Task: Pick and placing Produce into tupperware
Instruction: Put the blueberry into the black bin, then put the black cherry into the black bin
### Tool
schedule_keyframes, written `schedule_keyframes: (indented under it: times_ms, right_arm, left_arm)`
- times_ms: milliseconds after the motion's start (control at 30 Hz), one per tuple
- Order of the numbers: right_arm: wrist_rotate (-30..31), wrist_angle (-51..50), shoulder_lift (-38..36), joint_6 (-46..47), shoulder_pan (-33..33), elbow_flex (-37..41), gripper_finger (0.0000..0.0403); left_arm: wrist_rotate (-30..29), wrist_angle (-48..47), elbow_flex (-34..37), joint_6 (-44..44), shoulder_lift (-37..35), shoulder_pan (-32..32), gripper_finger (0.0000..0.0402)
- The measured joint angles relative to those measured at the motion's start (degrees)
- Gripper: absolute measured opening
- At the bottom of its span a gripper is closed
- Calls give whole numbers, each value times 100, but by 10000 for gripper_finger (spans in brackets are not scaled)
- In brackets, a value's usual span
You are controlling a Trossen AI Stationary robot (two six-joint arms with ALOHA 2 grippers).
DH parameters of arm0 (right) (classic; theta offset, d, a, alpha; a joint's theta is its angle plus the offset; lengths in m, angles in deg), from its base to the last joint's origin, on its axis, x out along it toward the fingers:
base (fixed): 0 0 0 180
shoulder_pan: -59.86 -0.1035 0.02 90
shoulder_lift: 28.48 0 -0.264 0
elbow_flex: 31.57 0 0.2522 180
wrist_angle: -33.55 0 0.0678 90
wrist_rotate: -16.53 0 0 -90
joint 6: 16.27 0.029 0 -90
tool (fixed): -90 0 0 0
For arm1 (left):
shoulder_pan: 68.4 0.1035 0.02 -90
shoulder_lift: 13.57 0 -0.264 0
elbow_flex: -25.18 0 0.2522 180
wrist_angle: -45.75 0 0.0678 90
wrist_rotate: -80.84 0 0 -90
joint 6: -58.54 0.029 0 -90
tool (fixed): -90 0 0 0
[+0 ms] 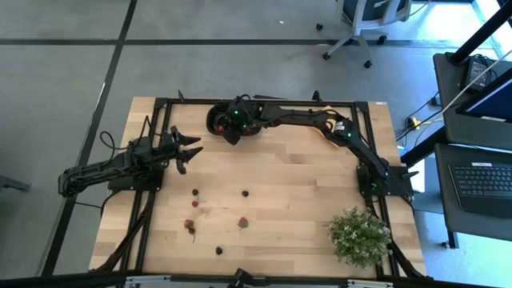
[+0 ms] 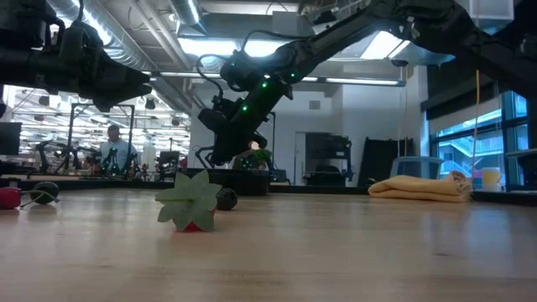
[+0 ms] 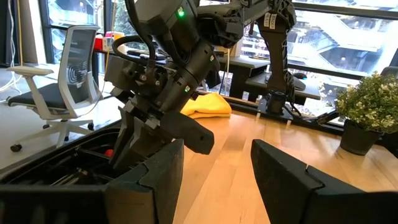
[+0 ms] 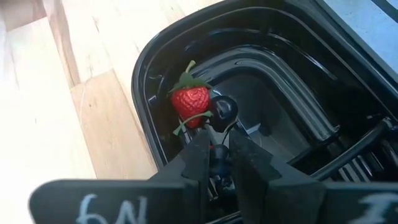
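Observation:
The black tupperware (image 1: 216, 120) stands at the table's far edge, left of the middle. My right gripper (image 4: 216, 134) reaches down into it, shut on a dark berry (image 4: 224, 109). A red strawberry with a green top (image 4: 191, 101) lies in the same compartment, right beside another dark berry. More produce lies loose on the near half of the table: dark berries (image 1: 246, 193) (image 1: 195, 192) and strawberries (image 1: 242, 222) (image 1: 190, 225). My left gripper (image 1: 192, 150) waits open and empty at the table's left side, pointing level toward the right arm. My right gripper pinches the dark berry between its two fingers, a little behind their free ends. The fingers slant down into the tupperware from the table's right side. The other berry sits next to the strawberry; whether it rests on the container's floor I cannot tell.
A potted green plant (image 1: 360, 236) stands at the near right corner. A yellow cloth (image 2: 419, 186) lies at the far right by the right arm. A black frame rail (image 1: 264, 102) runs along the far edge behind the tupperware. Bare wood lies between the two arms.

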State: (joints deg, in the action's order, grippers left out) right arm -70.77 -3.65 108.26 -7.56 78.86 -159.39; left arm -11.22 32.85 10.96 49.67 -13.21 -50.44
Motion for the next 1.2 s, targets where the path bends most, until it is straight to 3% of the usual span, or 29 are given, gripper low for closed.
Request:
schedule_keyframes:
  times_ms: [633, 833, 1033, 1200]
  right_arm:
    - [-113, -214, -138, -54, -2, 0, 140]
    - [-431, -1217, -1125, -443, -268, -13, 141]
    - [-438, -2046, -2202, -489, -763, 5, 141]
    - [-444, -1780, -3354, -546, -1003, 1039, 141]
  left_arm:
    - [0, 0, 0, -62, 0, 0, 182]
    - [21, 3, 0, -740, 0, 0, 182]
    - [642, 212, 0, -1014, 0, -2, 182]
    - [764, 595, 0, -1008, -2, 2, 182]
